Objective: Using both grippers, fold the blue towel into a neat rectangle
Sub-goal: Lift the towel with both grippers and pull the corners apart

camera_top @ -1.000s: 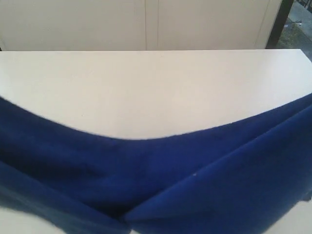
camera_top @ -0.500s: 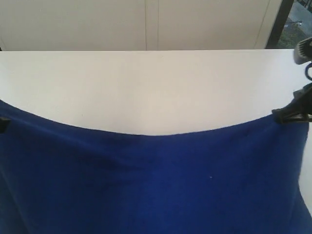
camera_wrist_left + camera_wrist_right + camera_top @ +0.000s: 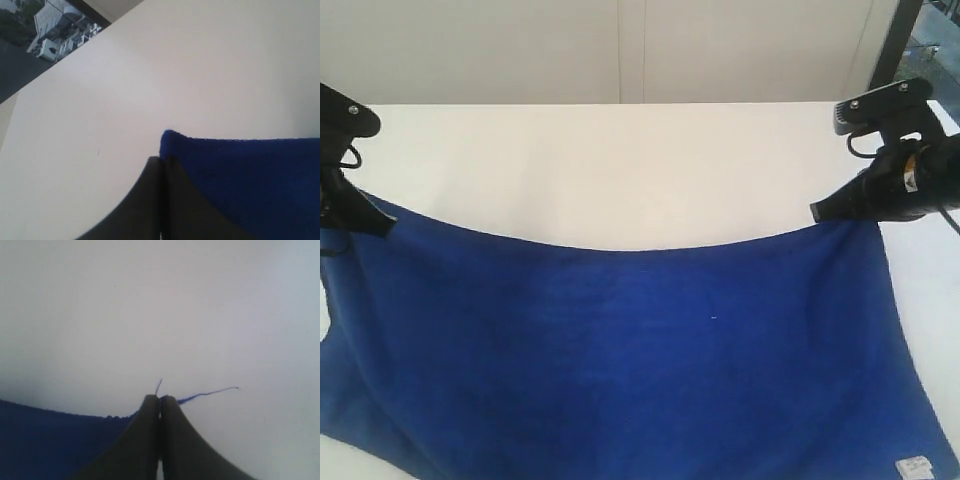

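The white table (image 3: 620, 160) filled most of the scene. The blue towel (image 3: 620, 350) was spread wide across its near half, its far edge sagging in a curve between two lifted corners. The left gripper (image 3: 378, 224) was clamped tight on the far left corner, and the right gripper (image 3: 823, 211) was pinched closed on the far right one. A small white label (image 3: 916, 465) sat at the towel's near right corner. A loose thread (image 3: 212, 392) trailed from the right-hand pinch.
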Controlling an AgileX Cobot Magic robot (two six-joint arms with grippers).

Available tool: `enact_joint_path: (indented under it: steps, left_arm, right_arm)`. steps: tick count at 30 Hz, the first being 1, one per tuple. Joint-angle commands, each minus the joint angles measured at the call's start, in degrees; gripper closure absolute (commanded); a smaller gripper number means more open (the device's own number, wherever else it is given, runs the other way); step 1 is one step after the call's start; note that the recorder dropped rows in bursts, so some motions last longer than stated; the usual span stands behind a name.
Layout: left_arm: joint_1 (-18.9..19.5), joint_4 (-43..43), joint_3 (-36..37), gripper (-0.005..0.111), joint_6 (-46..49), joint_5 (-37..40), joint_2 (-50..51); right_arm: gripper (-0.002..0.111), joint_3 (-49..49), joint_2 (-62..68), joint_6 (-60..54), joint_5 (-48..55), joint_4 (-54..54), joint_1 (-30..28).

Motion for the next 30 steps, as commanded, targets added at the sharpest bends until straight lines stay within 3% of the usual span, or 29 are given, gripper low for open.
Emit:
enact_joint_path:
  steps: [1,13,23,30]
  left_arm:
    - [2.35,2.03,-5.92,0.107,-1.99,-4.46,6.85]
    - [2.60,2.03,-18.53,0.107,-2.22,-2.54,19.02]
    - [6.46,2.03,-20.46,0.107,-12.71,-5.77,23.72]
    - [8.01,2.03,-21.73,0.107,-14.07,-8.99,25.89]
  right_arm:
    - [0.108,-4.22,5.26,0.35,-0.97,-0.72,-1.86]
    - [0.108,-11.69,12.74,0.35,-3.15,-0.72,-5.60]
    - [0.108,-14.64,18.03,0.35,-6.32,-0.55,-6.15]
    - [0.108,-17.29,21.01,0.35,-5.25,-0.55,-6.39]
